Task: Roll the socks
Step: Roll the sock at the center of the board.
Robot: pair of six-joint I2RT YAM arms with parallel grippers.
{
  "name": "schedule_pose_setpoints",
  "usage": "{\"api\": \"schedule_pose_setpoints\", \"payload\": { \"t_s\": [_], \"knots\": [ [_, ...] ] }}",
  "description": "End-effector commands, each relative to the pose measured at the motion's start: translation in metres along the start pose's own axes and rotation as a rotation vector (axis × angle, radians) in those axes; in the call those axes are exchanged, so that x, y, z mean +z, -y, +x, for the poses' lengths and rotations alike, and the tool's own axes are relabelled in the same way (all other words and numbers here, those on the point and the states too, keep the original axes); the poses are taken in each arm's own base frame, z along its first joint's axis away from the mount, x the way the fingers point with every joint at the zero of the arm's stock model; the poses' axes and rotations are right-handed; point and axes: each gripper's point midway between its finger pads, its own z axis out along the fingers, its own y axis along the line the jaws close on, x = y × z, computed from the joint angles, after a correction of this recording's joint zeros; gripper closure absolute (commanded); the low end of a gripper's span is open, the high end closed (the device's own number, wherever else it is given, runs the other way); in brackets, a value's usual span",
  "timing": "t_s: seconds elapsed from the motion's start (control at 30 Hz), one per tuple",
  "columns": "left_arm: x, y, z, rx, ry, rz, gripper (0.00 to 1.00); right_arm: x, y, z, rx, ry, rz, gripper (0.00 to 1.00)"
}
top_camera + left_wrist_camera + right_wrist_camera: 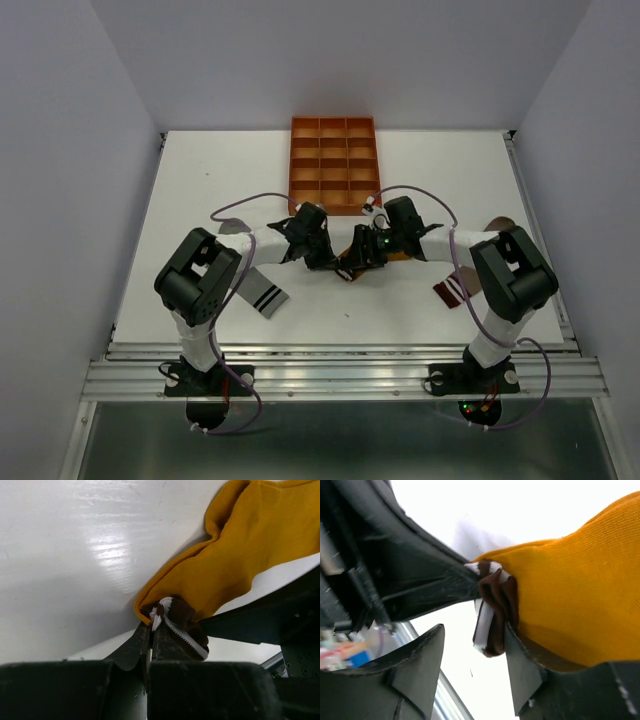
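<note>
The left gripper (150, 630) is pinching the brown-and-white striped cuff (182, 622) of the mustard sock (240, 555), its jaws closed tight on the bunched fabric. The right gripper (475, 630) is facing it from the other side, and its jaws are standing apart with the same cuff hanging between them; one jaw is lying against the yellow knit. Both are meeting over the middle of the surface (200, 180), just in front of the orange tray (333, 165), which is sitting at the far edge. The grey sock (262, 297) is lying flat toward the near left corner beside the left arm. The taupe-brown sock (452, 292) is lying toward the right edge by the right arm.
</note>
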Motion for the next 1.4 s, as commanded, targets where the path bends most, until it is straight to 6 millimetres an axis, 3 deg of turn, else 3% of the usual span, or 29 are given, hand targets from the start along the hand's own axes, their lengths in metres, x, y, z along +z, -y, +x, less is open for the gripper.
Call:
{"api": "schedule_pose_setpoints", "payload": {
  "t_s": [0.0,0.27,0.3,0.43,0.57,0.87,1.37],
  "knots": [
    [-0.014,-0.019,0.012,-0.015,-0.049,-0.124,1.00,-0.009,0.001,-0.010,-0.179,0.059,0.121,0.42],
    [-0.034,-0.021,0.015,-0.044,-0.070,-0.181,1.00,-0.013,-0.047,0.002,-0.515,0.132,0.140,0.41],
    [-0.037,-0.022,0.017,-0.049,-0.075,-0.192,1.00,-0.014,-0.061,-0.004,-0.569,0.183,0.116,0.41],
    [-0.046,-0.019,0.013,-0.052,-0.071,-0.212,1.00,-0.018,-0.074,0.000,-0.639,0.227,0.089,0.39],
    [-0.051,-0.016,0.012,-0.053,-0.079,-0.217,1.00,-0.006,-0.084,0.016,-0.716,0.195,0.074,0.39],
    [-0.056,-0.019,0.016,-0.074,-0.101,-0.247,1.00,0.022,-0.080,0.035,-0.797,0.130,0.142,0.43],
    [-0.056,-0.017,0.019,-0.092,-0.120,-0.244,1.00,0.042,-0.041,0.045,-0.819,0.079,0.324,0.46]
  ]
}}
